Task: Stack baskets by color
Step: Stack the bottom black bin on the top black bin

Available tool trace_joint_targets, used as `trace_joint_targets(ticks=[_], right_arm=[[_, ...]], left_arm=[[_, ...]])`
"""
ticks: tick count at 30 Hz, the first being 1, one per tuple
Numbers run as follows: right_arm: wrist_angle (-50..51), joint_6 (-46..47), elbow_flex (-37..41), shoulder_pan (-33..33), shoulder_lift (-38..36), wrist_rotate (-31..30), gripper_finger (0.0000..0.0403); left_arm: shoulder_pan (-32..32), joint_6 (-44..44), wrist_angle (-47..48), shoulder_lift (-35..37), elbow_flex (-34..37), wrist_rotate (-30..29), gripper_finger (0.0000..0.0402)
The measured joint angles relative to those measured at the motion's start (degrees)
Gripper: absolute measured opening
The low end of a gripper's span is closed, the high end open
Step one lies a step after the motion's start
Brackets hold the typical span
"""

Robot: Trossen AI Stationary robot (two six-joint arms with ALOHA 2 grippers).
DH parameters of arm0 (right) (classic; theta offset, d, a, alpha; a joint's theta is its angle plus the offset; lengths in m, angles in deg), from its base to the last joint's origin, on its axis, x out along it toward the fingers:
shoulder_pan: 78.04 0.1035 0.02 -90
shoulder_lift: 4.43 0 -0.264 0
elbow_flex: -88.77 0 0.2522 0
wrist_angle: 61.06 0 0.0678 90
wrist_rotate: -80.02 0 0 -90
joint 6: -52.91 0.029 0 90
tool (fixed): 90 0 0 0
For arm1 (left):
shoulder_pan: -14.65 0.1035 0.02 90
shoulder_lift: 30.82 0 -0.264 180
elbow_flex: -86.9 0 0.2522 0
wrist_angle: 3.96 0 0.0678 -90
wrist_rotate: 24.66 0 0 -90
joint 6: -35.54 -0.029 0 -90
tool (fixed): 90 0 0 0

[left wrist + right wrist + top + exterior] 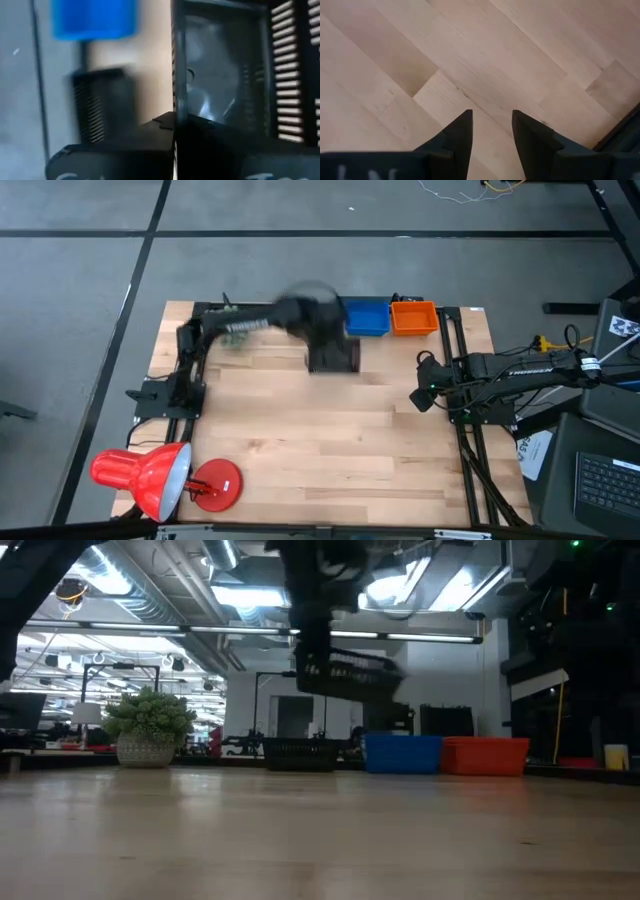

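left gripper (322,658) clenched on a black basket (352,675), held in the air above the table's (330,430) far edge. blue basket (366,317) and orange basket (413,317) side by side there. right gripper (491,125) released, over bare table at right.

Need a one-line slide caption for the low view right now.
Left claw shut on a black basket, lifted above the table; another black basket, blue basket and orange basket behind.

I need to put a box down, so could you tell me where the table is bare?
The wide middle and front of the table, between the lamp and the right gripper, is bare. The back edge is crowded: blue basket, orange basket, and the left gripper holding a black basket.
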Motion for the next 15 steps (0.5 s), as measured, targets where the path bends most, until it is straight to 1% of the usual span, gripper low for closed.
trace_joint_targets(ticks=[3,6,8,10,13,15], right_arm=[[-0.06,0.00,0.00,0.00,0.00,0.00,0.0137],[-0.06,-0.02,0.00,0.00,-0.02,0.00,0.0137],[-0.06,-0.03,0.00,0.00,-0.02,0.00,0.0137],[-0.20,0.01,0.00,0.00,-0.02,0.00,0.0137],[-0.70,0.15,0.00,0.00,-0.02,0.02,0.0137],[-1.36,0.15,0.00,0.00,-0.02,0.02,0.0137]], left_arm=[[8.66,-4.40,0.20,1.00,0.00,0.72,0.0000],[16.90,-7.04,-0.43,0.31,0.00,5.81,0.0000],[20.98,-7.67,-2.17,-0.69,0.00,9.33,0.0000],[23.60,-9.35,-3.35,-1.47,0.00,11.94,0.0000],[25.84,-12.74,-5.58,-2.41,0.00,16.22,0.0000],[26.62,-14.59,-5.12,-3.31,0.00,17.52,0.0000]])
